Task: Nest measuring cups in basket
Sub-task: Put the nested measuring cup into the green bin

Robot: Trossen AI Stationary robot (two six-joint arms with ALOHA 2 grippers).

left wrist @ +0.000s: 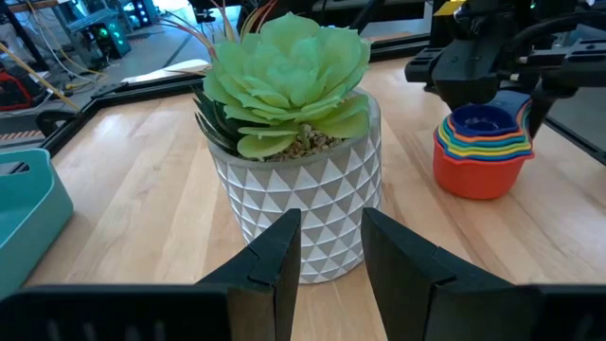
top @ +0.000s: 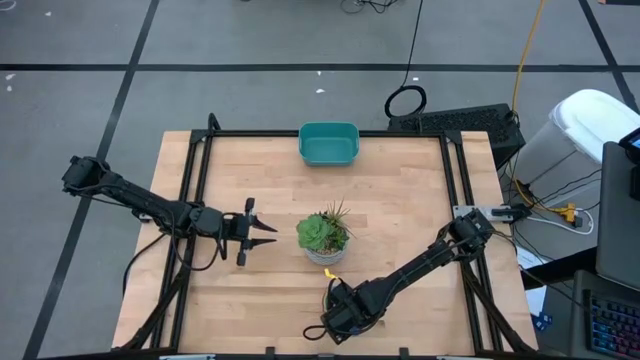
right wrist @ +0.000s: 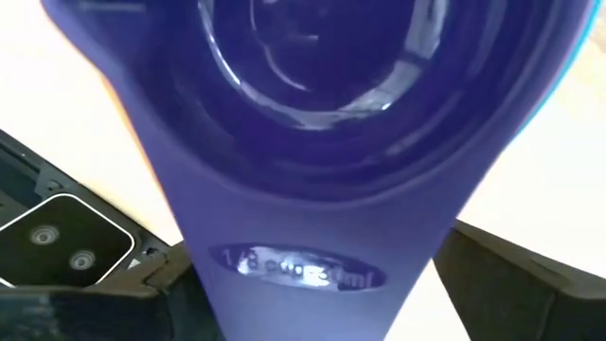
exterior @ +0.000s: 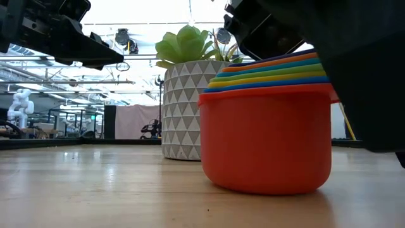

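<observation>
Wooden table [top: 400, 190] lies bare around the nested measuring cups [left wrist: 481, 150]; right claw [left wrist: 492, 71] spread above them.

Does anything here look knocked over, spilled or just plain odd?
Nothing is tipped or spilled. The measuring cups stand nested upright on the table, still outside the basket at the far edge. The potted succulent stands upright between them.

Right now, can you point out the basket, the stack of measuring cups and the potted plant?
basket [top: 328, 146]: high view, inner floor.
stack of measuring cups [exterior: 266, 142]: low view, orange outer cup's wall.
potted plant [left wrist: 303, 199]: left wrist view, patterned pot wall.
</observation>
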